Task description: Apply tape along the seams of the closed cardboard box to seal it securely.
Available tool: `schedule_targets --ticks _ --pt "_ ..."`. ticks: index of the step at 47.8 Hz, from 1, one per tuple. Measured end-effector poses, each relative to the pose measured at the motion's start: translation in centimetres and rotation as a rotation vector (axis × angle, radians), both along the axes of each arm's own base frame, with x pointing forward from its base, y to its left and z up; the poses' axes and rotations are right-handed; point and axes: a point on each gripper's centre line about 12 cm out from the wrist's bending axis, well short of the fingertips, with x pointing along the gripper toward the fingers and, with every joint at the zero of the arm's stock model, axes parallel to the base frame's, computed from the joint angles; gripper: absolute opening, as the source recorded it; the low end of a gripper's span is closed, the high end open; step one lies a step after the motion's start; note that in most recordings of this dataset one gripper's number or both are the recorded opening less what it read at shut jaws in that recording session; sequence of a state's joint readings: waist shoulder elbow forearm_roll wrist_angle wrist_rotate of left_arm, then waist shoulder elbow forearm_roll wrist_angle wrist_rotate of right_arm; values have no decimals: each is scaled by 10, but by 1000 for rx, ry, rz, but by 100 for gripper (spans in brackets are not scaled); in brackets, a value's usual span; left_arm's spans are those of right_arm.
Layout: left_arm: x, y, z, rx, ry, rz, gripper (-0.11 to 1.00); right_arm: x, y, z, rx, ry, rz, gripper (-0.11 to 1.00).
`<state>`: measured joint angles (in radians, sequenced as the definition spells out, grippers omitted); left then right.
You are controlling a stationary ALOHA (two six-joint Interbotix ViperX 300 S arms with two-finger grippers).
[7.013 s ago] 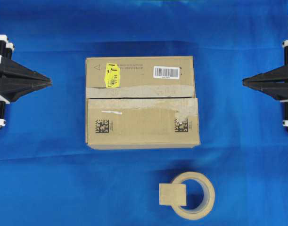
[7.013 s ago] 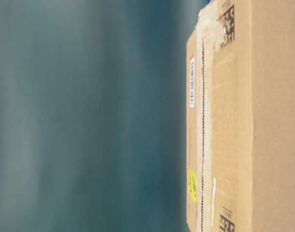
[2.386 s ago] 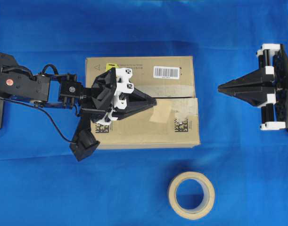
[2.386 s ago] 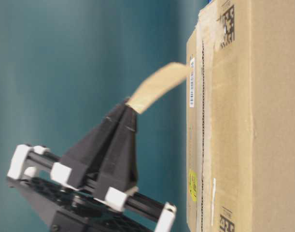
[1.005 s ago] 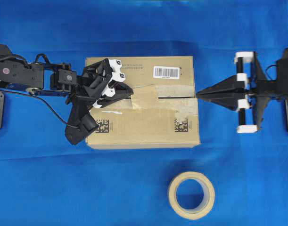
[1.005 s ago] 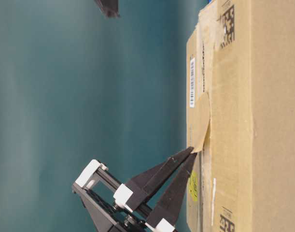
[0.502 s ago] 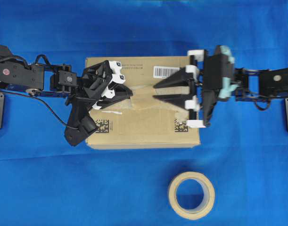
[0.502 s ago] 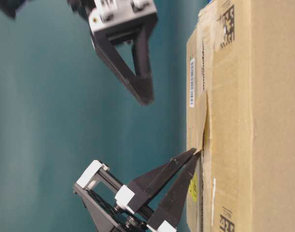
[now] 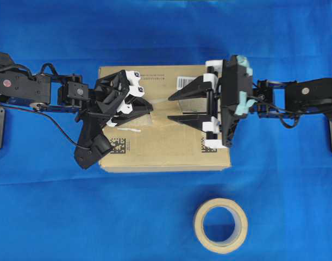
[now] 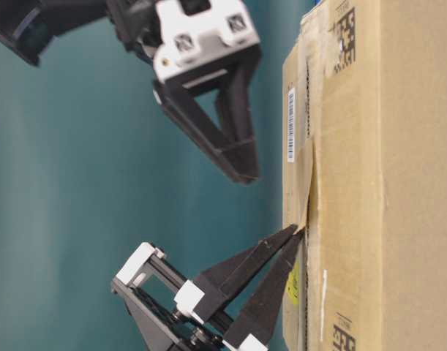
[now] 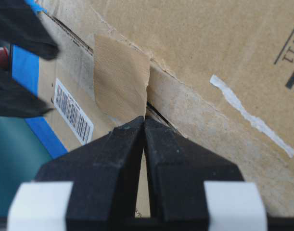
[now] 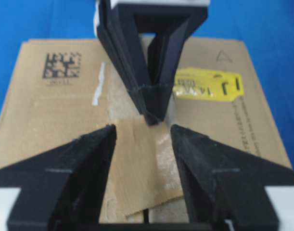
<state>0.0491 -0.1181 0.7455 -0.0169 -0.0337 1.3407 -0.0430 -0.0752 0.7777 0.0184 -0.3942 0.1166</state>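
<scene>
- My left gripper (image 11: 145,126), tips pressed together, pins the tape (image 11: 119,78) edge on the box (image 9: 166,152).
- My right gripper (image 12: 144,131) hovers level, fingers spread wide, straddling the tape's other end.

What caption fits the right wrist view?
Open right tool straddles the tape lying over the cardboard box seam, the shut left tool pinning its far edge.

Tape (image 12: 139,163) on box (image 9: 160,152) top over seam, btwn grippers; roll (image 9: 220,225) in front, apart.
</scene>
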Motion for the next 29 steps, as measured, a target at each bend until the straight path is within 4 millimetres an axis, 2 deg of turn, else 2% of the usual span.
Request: schedule_targets --ticks 18,29 --pt "0 0 0 -2 5 1 0 13 -3 -30 5 73 -6 51" --pt "0 0 0 -2 8 1 0 14 -4 -33 7 78 -9 49"
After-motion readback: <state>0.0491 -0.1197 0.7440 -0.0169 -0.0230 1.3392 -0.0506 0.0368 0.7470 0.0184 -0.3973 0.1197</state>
